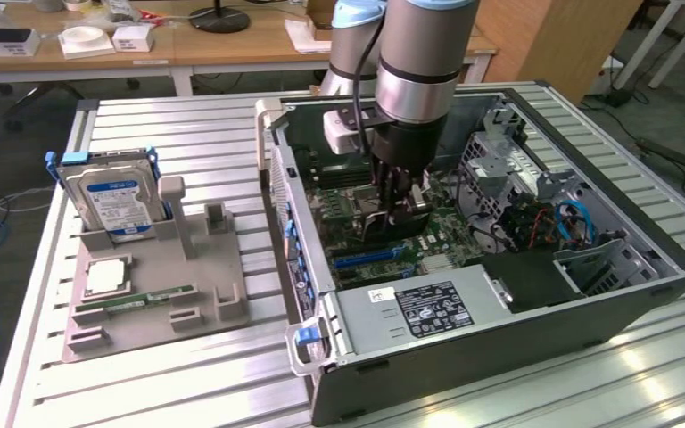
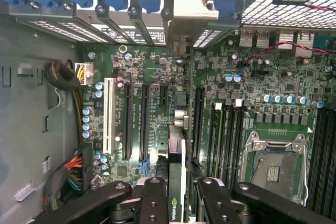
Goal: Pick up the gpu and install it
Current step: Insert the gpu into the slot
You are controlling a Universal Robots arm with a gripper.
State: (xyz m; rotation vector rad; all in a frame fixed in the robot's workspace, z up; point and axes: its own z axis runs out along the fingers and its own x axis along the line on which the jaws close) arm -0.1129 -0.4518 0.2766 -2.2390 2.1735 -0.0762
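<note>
My gripper [image 1: 396, 209] reaches down into the open computer case [image 1: 628, 294], shut on the gpu [image 1: 405, 225], which shows as a dark block just above the green motherboard [image 1: 444, 239]. In the wrist view the gpu [image 2: 177, 156] stands edge-on between the two black fingers [image 2: 152, 200] of the gripper [image 2: 181, 199]. A logo shows on its near end. Its silvery bracket [image 2: 184, 17] meets the rear slot openings of the case. The card runs along the motherboard [image 2: 262, 77], over the long black expansion slots [image 2: 144, 121]. Whether it is seated in a slot I cannot tell.
On the exterior view's left, a grey holder tray [image 1: 211, 276] carries a silver hard drive with a blue label [image 1: 111, 192], a square chip [image 1: 104, 276] and a slim memory stick [image 1: 152, 297]. Inside the case are the power supply [image 1: 426, 308], cable bundles [image 2: 73, 77] and the CPU socket [image 2: 273, 169].
</note>
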